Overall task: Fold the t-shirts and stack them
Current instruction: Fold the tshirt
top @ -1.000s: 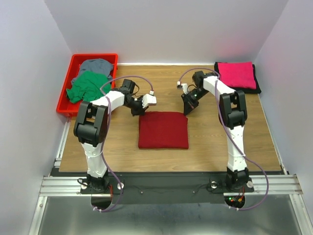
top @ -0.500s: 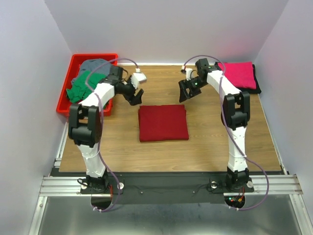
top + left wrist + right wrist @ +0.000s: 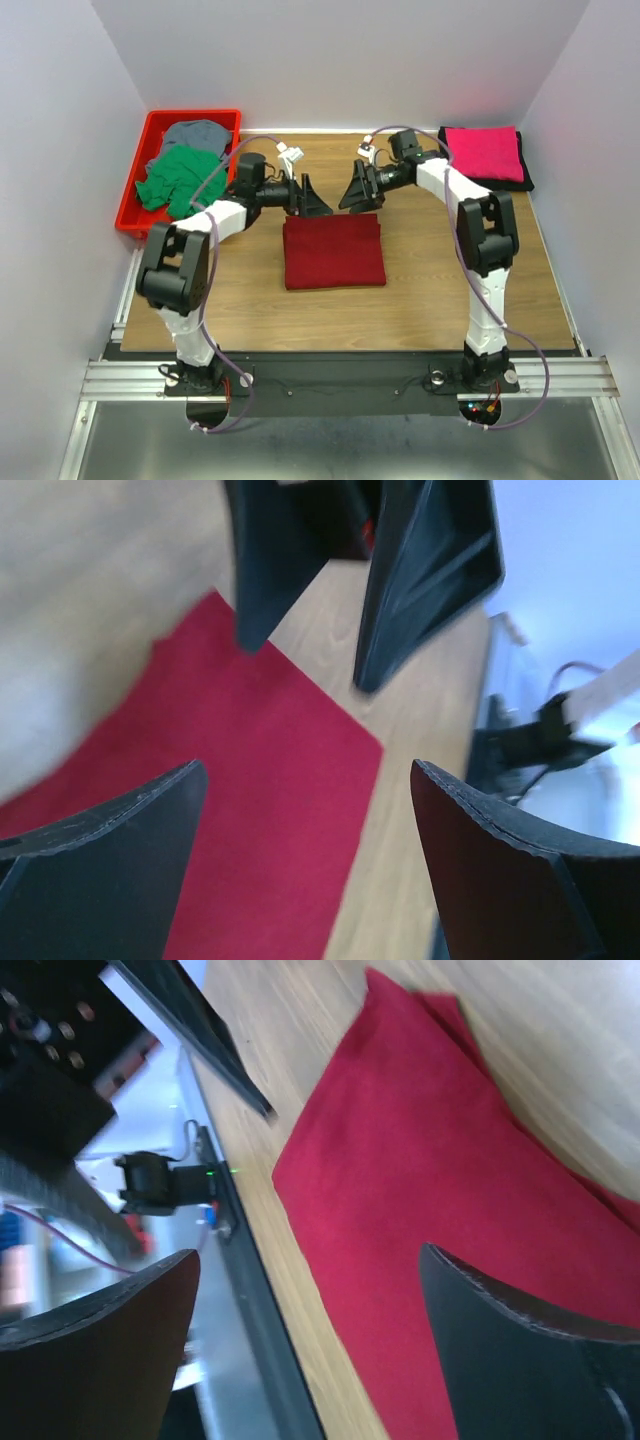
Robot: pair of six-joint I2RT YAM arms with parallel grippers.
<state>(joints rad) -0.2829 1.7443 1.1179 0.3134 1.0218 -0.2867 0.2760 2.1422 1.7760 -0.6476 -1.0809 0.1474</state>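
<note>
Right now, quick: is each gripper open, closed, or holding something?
Left gripper: open, holding nothing.
Right gripper: open, holding nothing.

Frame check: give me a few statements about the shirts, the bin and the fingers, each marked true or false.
1. The dark red shirt lies folded on the table between the arms. True.
2. Both arms grip the dark red shirt. False: the left fingers and right fingers are spread open, holding nothing.
3. The red bin holds a green shirt and a grey shirt. True.
4. The pink shirt lies in the red bin. False: it lies folded at the far right, on a black shirt.
</note>
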